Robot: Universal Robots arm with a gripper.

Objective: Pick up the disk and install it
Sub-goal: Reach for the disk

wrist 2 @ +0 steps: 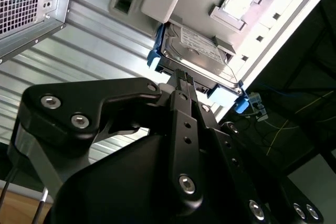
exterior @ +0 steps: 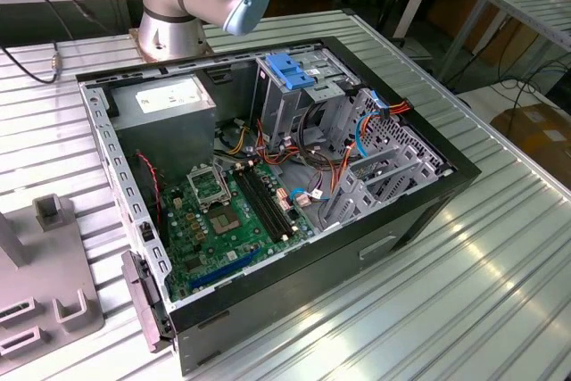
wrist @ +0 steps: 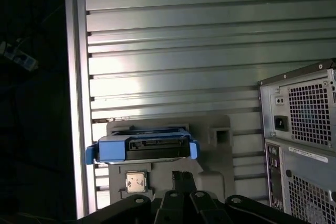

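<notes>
The disk [wrist: 142, 148] is a grey metal drive in a blue plastic frame. It rests on a grey holder [wrist: 215, 156] on the slatted metal table, beside the back of the computer case. In the second wrist view the disk [wrist 2: 197, 51] shows its labelled face. My black gripper [wrist 2: 182, 75] hangs just short of the disk's near edge, apart from it. In the first wrist view the gripper [wrist: 182, 174] has its fingers close together with nothing between them.
The open computer case [exterior: 419, 198] lies on the table with the motherboard [exterior: 232, 211], the power-supply box [exterior: 165, 100] and a drive cage with a blue clip [exterior: 290, 69]. The case's rear panel [wrist: 302, 145] stands close by. The table edge [wrist: 73, 77] borders a dark drop.
</notes>
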